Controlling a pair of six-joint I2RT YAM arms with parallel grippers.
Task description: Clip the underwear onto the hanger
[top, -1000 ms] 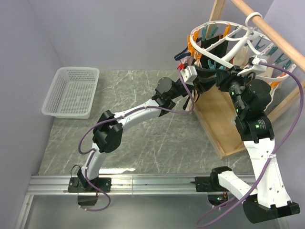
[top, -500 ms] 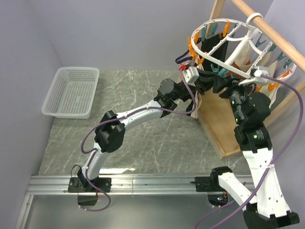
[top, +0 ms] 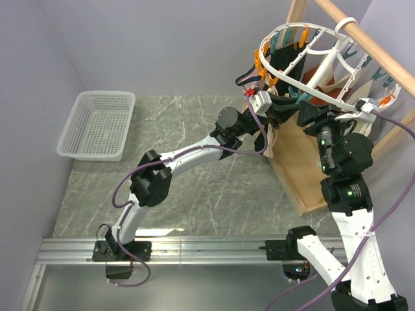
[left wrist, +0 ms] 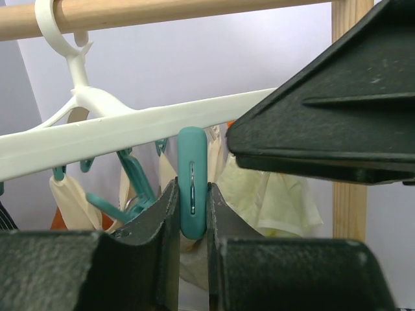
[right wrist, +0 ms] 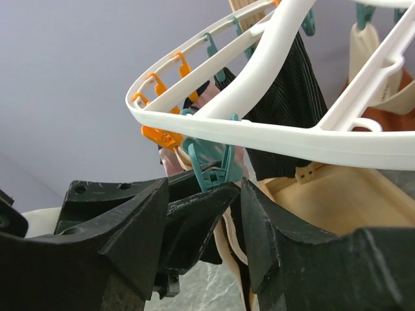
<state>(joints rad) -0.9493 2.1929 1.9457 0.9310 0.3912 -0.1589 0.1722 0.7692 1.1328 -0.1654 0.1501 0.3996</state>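
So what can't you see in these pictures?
- Left wrist view: mouth of the teal clip, covered by the fingers of the left gripper.
- Right wrist view: much of the underwear, behind hanger bars and the right gripper.
- Top view: which clips on the hanger hold cloth, too small.

I'm seeing the hanger (right wrist: 272, 139) showing plain white, with a teal clip (left wrist: 192, 188) and orange clips (right wrist: 159, 137). The underwear (right wrist: 285, 103) is showing black with fine vertical lines, the garments (left wrist: 279, 201) are looking cream, and the table (top: 194, 188) is showing grey marble veining.
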